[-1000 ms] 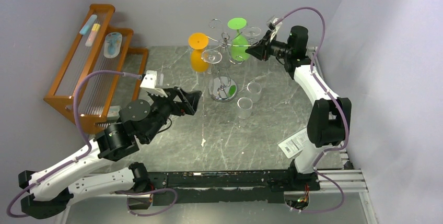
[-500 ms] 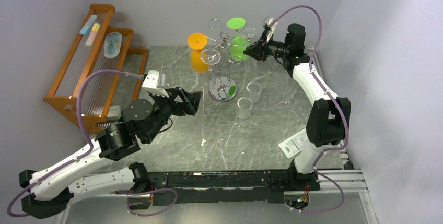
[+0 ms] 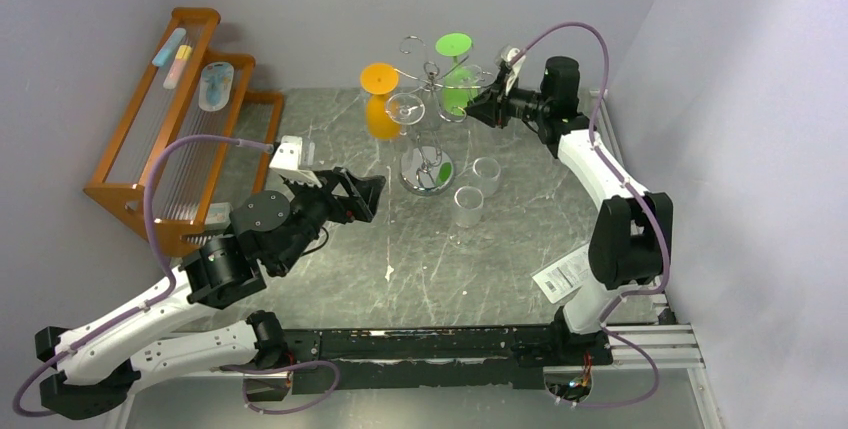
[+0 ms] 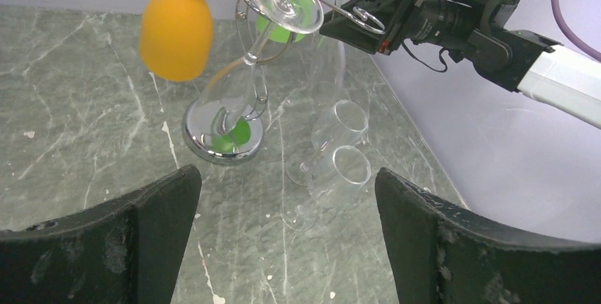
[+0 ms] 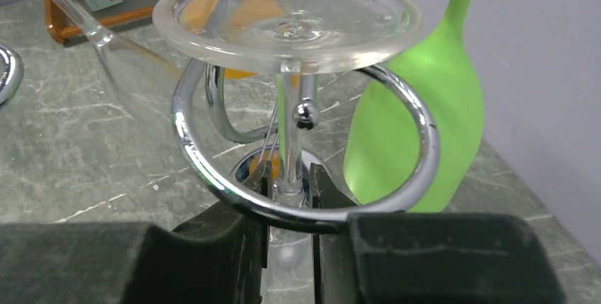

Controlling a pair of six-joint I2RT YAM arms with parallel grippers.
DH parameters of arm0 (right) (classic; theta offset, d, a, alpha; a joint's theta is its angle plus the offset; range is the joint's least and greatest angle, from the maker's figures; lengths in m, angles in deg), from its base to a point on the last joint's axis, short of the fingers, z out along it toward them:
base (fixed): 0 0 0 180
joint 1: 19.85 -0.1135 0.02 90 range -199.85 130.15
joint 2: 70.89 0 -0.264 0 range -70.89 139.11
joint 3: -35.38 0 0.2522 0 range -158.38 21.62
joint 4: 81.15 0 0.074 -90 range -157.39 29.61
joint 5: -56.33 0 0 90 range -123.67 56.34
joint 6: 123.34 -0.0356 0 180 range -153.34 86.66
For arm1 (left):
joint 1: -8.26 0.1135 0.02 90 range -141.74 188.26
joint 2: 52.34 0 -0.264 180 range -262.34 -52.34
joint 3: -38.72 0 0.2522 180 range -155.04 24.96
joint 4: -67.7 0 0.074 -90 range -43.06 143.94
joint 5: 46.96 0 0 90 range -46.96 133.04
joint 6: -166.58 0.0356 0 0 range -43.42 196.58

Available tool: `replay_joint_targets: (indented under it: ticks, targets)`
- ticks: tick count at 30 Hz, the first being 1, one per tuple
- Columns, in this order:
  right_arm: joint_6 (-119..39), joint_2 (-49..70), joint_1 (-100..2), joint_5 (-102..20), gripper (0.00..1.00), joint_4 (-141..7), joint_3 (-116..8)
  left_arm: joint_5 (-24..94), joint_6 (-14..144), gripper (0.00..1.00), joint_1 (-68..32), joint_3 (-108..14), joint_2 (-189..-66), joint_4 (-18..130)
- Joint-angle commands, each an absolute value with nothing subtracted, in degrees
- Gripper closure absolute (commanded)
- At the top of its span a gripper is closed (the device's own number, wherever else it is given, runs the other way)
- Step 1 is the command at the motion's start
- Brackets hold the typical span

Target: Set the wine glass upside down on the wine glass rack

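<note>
Clamps the right gripper on the stem of the upside-down wine glass, inside a far-right ring of the wine glass rack. Holds the left gripper spread wide, empty, near left.

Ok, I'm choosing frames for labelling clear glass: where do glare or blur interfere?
Right wrist view: glare on the wine glass rack, right pincer's fingers soft. Left wrist view: left pincer's fingers blurred. Top view: standing clear glass fades into the table.

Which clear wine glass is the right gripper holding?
The inverted glass whose stem the right gripper pinches at the rack's curl; another hangs free, two stand upright on the table.
</note>
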State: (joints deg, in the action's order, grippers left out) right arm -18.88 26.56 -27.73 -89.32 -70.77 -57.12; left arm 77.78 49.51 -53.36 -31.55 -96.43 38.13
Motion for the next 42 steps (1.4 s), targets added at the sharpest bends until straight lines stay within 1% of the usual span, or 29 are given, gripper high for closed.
replay_joint_targets:
  ticks: [1, 16, 23, 28, 39, 42]
  targets:
    - [-18.73, 22.67, -28.13, -88.42, 0.99, -76.25, -53.72, 78.59, 49.29, 0.04, -53.61, -31.51, -96.22, 37.79]
    - [-25.61, 15.38, -27.32, -84.25, 0.98, -88.84, -44.95, 78.73, 48.30, 0.04, -53.66, -30.94, -94.97, 36.66]
    - [-29.21, 14.17, -26.73, -75.10, 0.95, -95.26, -41.00, 78.55, 47.85, 0.03, -53.61, -30.76, -94.48, 36.28]
    - [-30.24, 15.10, -26.71, -72.87, 0.94, -96.44, -40.44, 78.66, 47.75, 0.04, -53.61, -30.80, -94.35, 35.94]
    - [-27.59, 19.19, -26.71, -72.64, 0.85, -90.33, -42.49, 78.54, 47.83, 0.03, -53.61, -30.93, -94.84, 36.17]
    - [-27.53, 19.35, -26.76, -72.34, 0.79, -89.90, -42.41, 78.48, 47.95, 0.04, -53.61, -30.98, -95.04, 36.32]
